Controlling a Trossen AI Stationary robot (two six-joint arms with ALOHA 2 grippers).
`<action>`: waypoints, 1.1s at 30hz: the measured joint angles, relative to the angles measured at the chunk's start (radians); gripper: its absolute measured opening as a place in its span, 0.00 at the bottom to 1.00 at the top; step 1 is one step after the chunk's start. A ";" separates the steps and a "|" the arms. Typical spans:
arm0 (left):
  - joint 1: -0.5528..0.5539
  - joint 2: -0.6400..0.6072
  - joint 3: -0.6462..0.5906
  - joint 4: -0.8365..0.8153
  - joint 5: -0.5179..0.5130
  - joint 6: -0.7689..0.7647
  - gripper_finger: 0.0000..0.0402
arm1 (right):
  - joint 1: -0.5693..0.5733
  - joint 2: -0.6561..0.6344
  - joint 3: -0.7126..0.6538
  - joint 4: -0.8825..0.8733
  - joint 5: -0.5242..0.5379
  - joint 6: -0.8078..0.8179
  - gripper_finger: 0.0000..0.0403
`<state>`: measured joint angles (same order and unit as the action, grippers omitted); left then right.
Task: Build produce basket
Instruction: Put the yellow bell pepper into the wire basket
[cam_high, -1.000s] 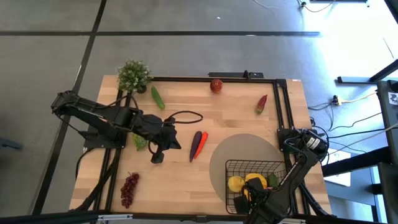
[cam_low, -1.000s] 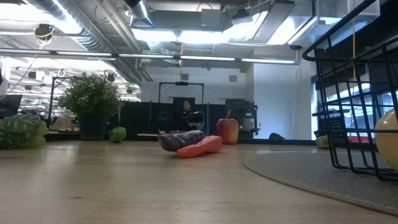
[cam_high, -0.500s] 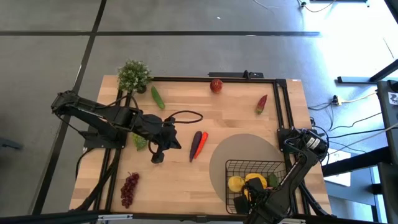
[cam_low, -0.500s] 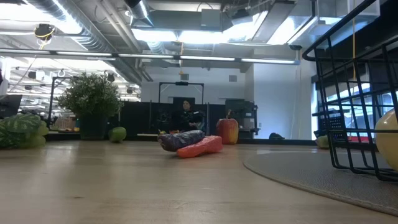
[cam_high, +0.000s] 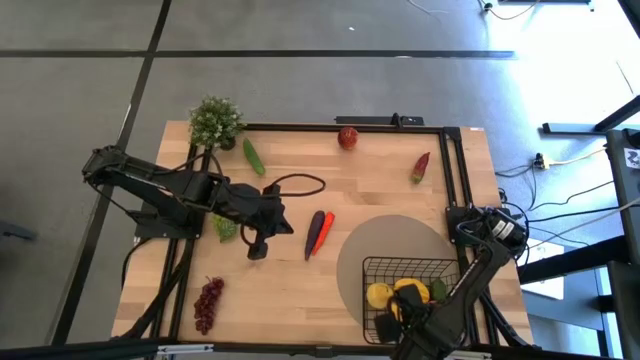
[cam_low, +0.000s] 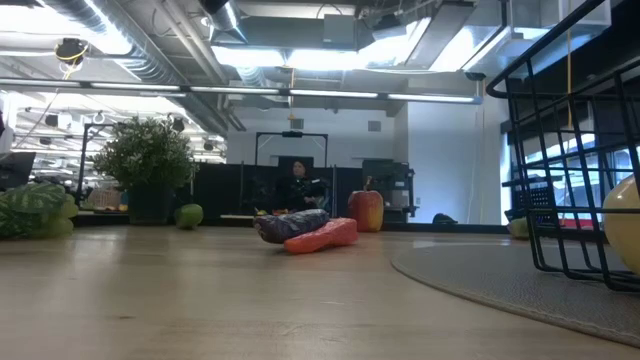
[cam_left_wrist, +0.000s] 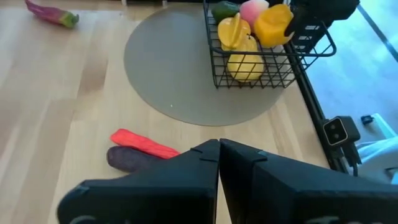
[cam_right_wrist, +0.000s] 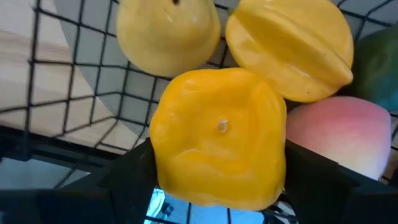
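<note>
The black wire basket (cam_high: 372, 268) stands on a grey round mat (cam_high: 390, 240) at the table's near right. It holds a yellow lemon (cam_right_wrist: 168, 31), a yellow starfruit (cam_right_wrist: 289, 46) and a pink peach (cam_right_wrist: 339, 137). My right gripper (cam_high: 408, 302) hangs over it, holding a yellow pepper (cam_right_wrist: 217, 146). My left gripper (cam_high: 257, 250) is shut on nothing above the table's left middle. Just right of it lie a red chili (cam_left_wrist: 143, 142) and a purple piece (cam_left_wrist: 127, 159). A red apple (cam_high: 347, 137), a cucumber (cam_high: 254, 157), another chili (cam_high: 421, 166), purple grapes (cam_high: 207, 303) and a green leafy piece lie on the table. My right gripper pinches the yellow pepper by two opposite sides (cam_right_wrist: 158, 155) between its two fingers (cam_right_wrist: 124, 177). The fingers come from above, pointing down into the basket. The pepper sits at about rim height (cam_left_wrist: 273, 25) over the other fruit; whether it rests on them I cannot tell.
A bushy potted plant (cam_high: 215, 122) stands at the far left corner. A black cable loop (cam_high: 300, 187) lies near the left gripper. A black frame (cam_high: 455, 160) runs along the table's far and right edges. Bare wood lies at the near middle.
</note>
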<state>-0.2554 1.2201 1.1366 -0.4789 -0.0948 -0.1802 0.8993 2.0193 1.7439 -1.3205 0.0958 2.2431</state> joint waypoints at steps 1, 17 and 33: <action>0.000 0.000 0.000 0.000 0.000 0.000 0.00 | -0.003 0.000 0.000 0.000 0.007 0.000 0.74; 0.000 0.000 0.000 0.001 0.000 0.000 0.00 | -0.016 0.000 0.000 0.000 0.012 -0.003 0.74; 0.000 0.000 0.000 0.001 0.000 0.000 0.00 | -0.005 0.000 -0.081 0.070 -0.012 0.001 0.74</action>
<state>-0.2554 1.2201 1.1362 -0.4775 -0.0952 -0.1802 0.8944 2.0190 1.6630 -1.2503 0.0838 2.2439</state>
